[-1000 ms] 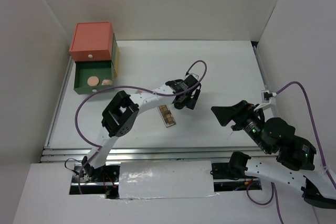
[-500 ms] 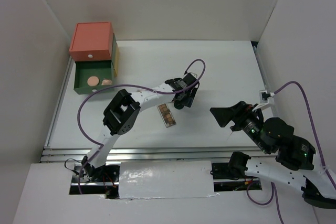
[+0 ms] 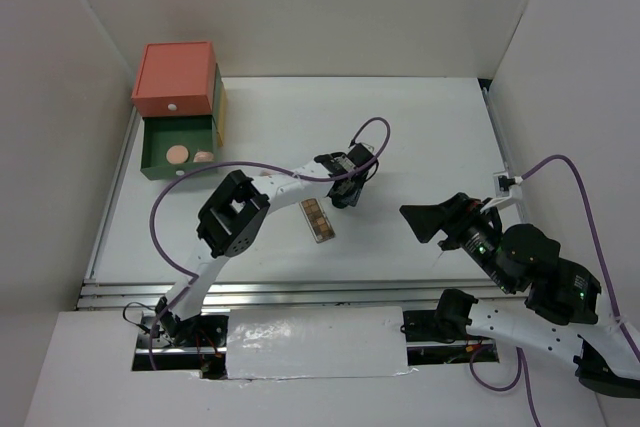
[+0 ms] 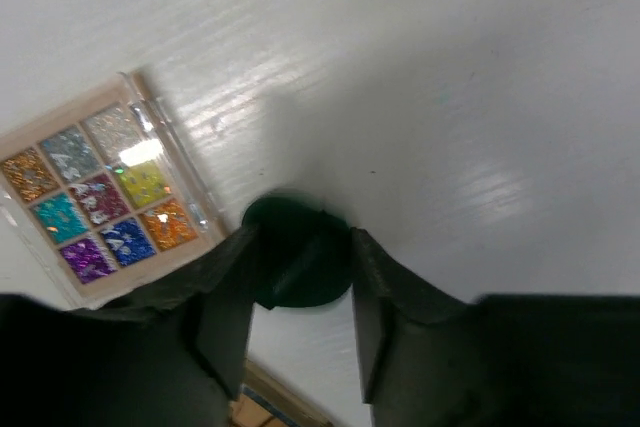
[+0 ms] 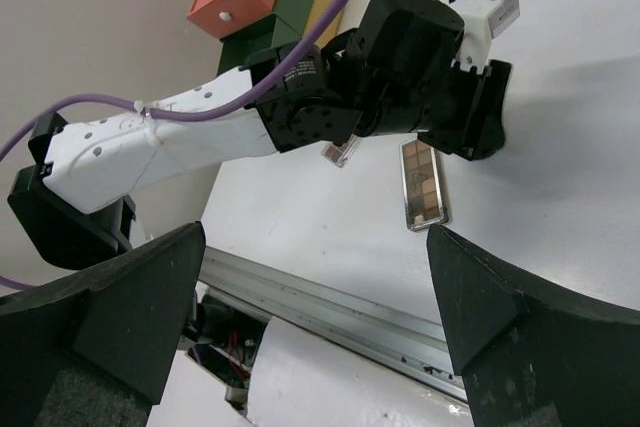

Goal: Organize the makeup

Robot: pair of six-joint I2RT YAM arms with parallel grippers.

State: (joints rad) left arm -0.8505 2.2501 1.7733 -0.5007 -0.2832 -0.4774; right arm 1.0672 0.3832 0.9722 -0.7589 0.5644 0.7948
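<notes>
Left claw (image 4: 300, 237) pinches the dark green compact (image 4: 298, 265) on the worktop (image 4: 480, 97), apparently for lifting; right claw (image 3: 422, 219) hangs wide open, empty.

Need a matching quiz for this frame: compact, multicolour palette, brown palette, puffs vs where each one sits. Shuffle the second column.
Things
1. compact
2. multicolour palette
3. brown palette
4. puffs

Places
A. in the open green drawer
B. on the table, on the arm-base side of the left gripper
C. between the left gripper's fingers
D. on the table, right beside the compact

Pairs: 1-C, 2-D, 3-B, 4-A
</notes>
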